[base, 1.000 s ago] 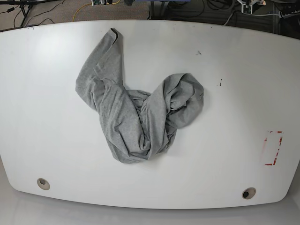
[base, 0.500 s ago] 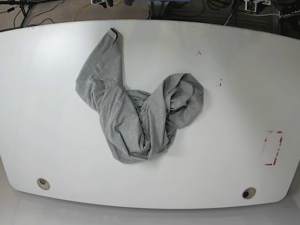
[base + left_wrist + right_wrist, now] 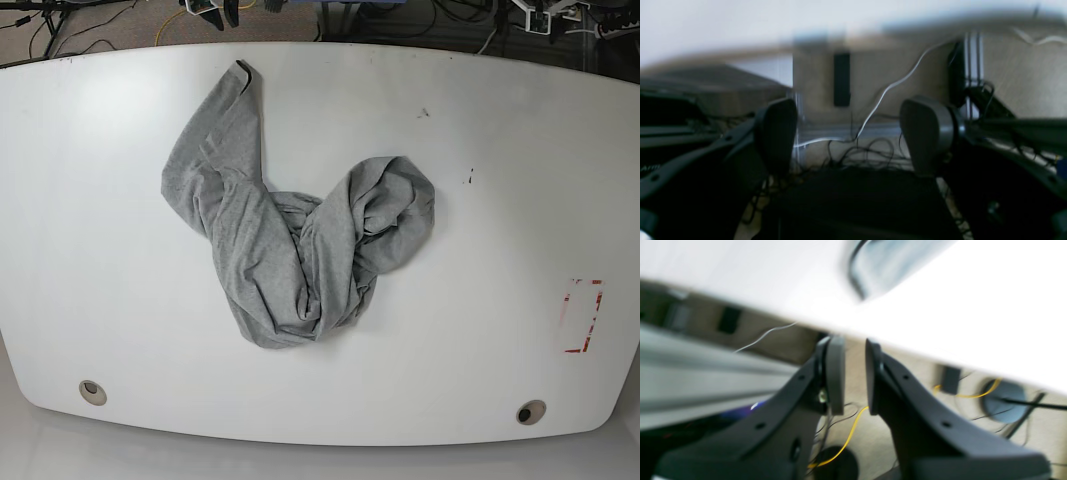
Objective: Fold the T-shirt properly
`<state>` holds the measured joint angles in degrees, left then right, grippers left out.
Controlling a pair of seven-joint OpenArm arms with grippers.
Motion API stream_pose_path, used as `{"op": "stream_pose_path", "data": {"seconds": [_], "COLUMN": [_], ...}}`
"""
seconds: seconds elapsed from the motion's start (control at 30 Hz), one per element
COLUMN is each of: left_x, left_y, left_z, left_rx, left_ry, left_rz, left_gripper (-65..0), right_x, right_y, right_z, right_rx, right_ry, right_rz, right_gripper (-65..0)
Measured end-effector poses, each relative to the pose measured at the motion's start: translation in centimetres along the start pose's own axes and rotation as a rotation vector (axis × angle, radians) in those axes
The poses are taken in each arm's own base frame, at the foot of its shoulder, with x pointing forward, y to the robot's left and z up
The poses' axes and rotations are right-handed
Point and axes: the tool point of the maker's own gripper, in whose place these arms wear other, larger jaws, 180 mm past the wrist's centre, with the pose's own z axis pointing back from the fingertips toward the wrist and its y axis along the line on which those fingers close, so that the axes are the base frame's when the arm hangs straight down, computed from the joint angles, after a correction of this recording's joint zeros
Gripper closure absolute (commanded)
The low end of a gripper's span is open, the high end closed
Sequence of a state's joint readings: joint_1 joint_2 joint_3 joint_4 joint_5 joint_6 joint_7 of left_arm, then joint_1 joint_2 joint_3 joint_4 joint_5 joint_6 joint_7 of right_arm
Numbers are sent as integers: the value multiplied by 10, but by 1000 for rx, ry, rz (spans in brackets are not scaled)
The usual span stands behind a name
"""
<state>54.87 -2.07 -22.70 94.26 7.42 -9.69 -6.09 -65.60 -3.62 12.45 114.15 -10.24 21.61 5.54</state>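
The grey T-shirt (image 3: 290,240) lies crumpled in a twisted heap in the middle of the white table (image 3: 500,150). One end stretches toward the far edge and no lettering shows. In the right wrist view a blurred corner of the T-shirt (image 3: 887,263) shows on the table top. My right gripper (image 3: 855,376) hangs beyond the far edge with only a narrow gap between its fingers and nothing in it. Its tips (image 3: 222,14) peek in at the top left of the base view. My left gripper (image 3: 853,133) is wide open and empty, off the table, facing cables and floor.
A red-outlined rectangle (image 3: 582,315) is marked near the table's right edge. Two round cable holes (image 3: 92,391) (image 3: 531,411) sit near the front edge. Cables and gear (image 3: 440,15) lie on the floor behind the far edge.
The right gripper's tips have come further into the base view at the top left edge. The T-shirt has not moved.
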Motion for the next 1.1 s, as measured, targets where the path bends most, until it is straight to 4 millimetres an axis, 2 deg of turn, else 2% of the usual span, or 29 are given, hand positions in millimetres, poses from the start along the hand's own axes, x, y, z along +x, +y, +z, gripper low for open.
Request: {"op": "stream_pose_path", "data": {"seconds": [0.13,0.3,0.57,0.7,0.83,0.97,1.1], "left_x": [8,29,67,82,86,99,110], "left_y": [5,15,33,31,21,12,18], "left_z": [-1,-5,-13,-19,-33,-40,-47], "left_rx": [16,51,124,116,96,72,88], "left_ry": [-15,-67,-142,-181,-163,-198,-224], "left_rz": [-8,-8,23,40,36,43,51], "left_gripper": [-483,-482,-481,-485,-485,-486,-489], "right_x": [15,43,51,61,70,82,79], "right_y": [-5,-12,-7,-7,-9,-12,-11], "right_z": [-9,-26,-44,-51,-63,-70,-75], "right_rx": [-15,-32,-9,-10,-7,-15,-15], "right_ry": [-45,-142,-162,-195,-197,-222,-190], "right_rz": [15,24,18,17,25,26,19], "right_gripper": [-95,-95,-85,-75,-75,-75,-69]}}
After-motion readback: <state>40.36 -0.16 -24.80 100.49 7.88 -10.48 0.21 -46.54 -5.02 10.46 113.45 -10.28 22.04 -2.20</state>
